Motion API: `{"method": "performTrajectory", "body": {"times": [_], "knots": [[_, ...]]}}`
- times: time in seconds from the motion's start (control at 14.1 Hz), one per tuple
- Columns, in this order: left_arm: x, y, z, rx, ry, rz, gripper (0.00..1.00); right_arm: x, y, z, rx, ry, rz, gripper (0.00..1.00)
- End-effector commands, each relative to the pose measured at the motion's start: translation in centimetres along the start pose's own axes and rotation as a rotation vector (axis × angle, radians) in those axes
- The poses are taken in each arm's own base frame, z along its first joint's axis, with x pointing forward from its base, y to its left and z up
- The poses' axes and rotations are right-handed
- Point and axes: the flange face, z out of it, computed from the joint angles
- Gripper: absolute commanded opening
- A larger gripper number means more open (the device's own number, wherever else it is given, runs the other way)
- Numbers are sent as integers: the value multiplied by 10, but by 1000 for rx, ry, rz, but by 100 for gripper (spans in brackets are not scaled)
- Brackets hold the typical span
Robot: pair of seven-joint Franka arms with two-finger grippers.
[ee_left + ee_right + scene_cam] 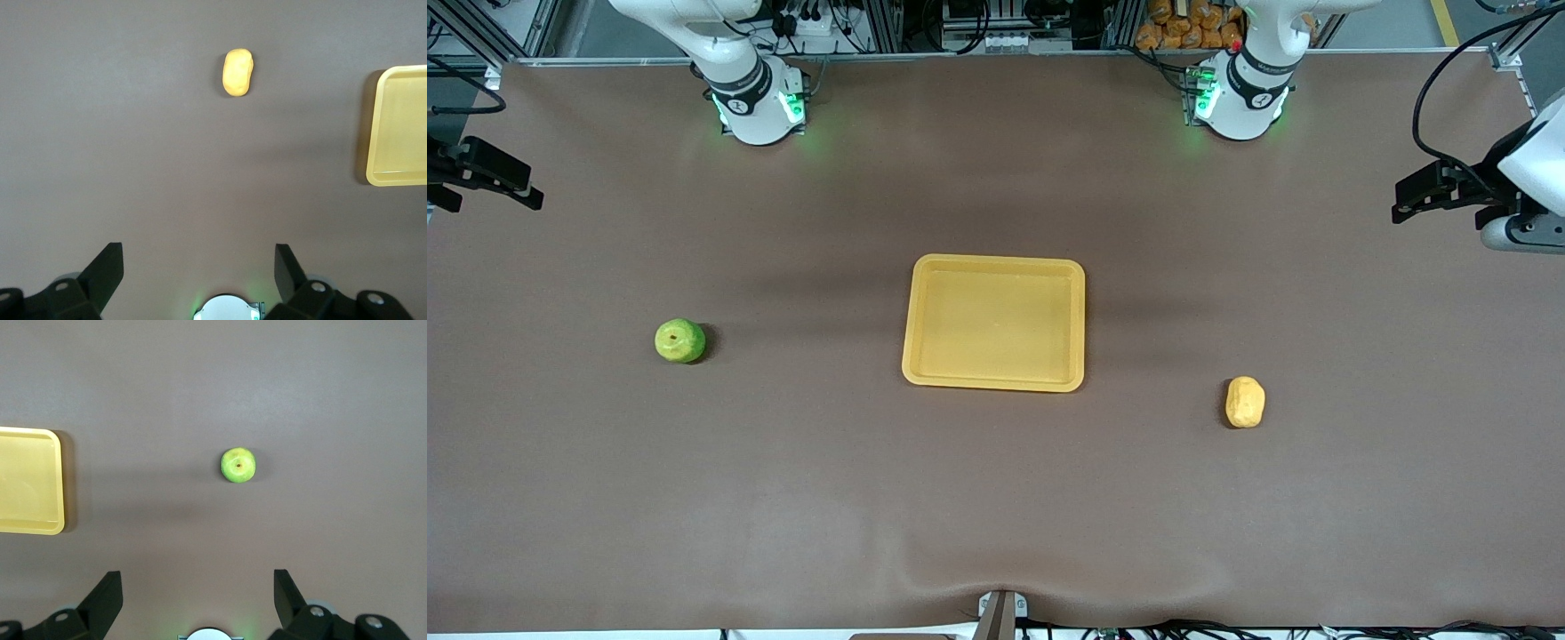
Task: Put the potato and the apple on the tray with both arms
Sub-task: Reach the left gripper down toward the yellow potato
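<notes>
Nothing is on the tray (996,265) yet; apple (680,340) lies toward the right arm's end, potato (1245,402) toward the left arm's; left tool (199,267) and right tool (198,587) hang spread above the tabletop (996,498), holding nothing; both pickups remain.

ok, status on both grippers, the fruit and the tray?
Left gripper and right gripper open, empty, high over the table. Apple and potato on the table, either side of the bare tray. Nothing in the way.
</notes>
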Motion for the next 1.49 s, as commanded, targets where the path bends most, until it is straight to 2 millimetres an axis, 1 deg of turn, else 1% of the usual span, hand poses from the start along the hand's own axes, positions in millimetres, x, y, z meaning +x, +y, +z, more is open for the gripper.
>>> {"method": "performTrajectory", "body": {"times": [0.0, 0.21, 0.28, 0.35, 0.5, 0.57, 0.71, 0.78, 0.92, 0.99, 1.06, 1.2, 1.27, 1.34, 1.42], "knots": [[2, 0, 1, 18, 5, 1, 100, -2, 3, -1, 6, -2, 15, 100], [5, 4, -5, 21, 39, 10, 100, -2, 3, -1, 6, -2, 15, 100], [9, -1, 7, 17, 16, 0, 100, -2, 3, -1, 6, -2, 15, 100], [16, -11, 21, 14, -11, -17, 100, -2, 4, -1, 6, -2, 16, 100], [20, -32, 27, 11, -17, -45, 100, -2, 3, -1, 6, -2, 15, 100], [23, -35, 34, 8, -31, -54, 100, -1, 3, 0, 8, -3, 14, 100], [25, -31, 36, -3, -33, -48, 100, 0, 3, -1, 7, 0, 14, 100], [31, -30, 47, -5, -53, -47, 100, 0, 3, -1, 6, 1, 15, 100], [49, -34, 86, -15, -118, -47, 100, 1, 7, -2, 15, 8, 22, 100], [55, -36, 101, -20, -142, -33, 100, 2, 13, -2, 17, 13, 34, 100], [66, -35, 118, -27, -147, -29, 100, 5, 16, 1, 20, 14, 40, 100], [91, -31, 139, -68, -64, -42, 100, 7, 15, 3, 25, 11, 38, 100], [104, -37, 151, -58, -9, -63, 100, 7, 16, 3, 25, 11, 39, 100], [114, -45, 169, -56, 11, -74, 100, 8, 16, 5, 25, 8, 40, 100], [122, -41, 191, -57, 4, -69, 100, 8, 16, 5, 23, 7, 40, 100]]}}
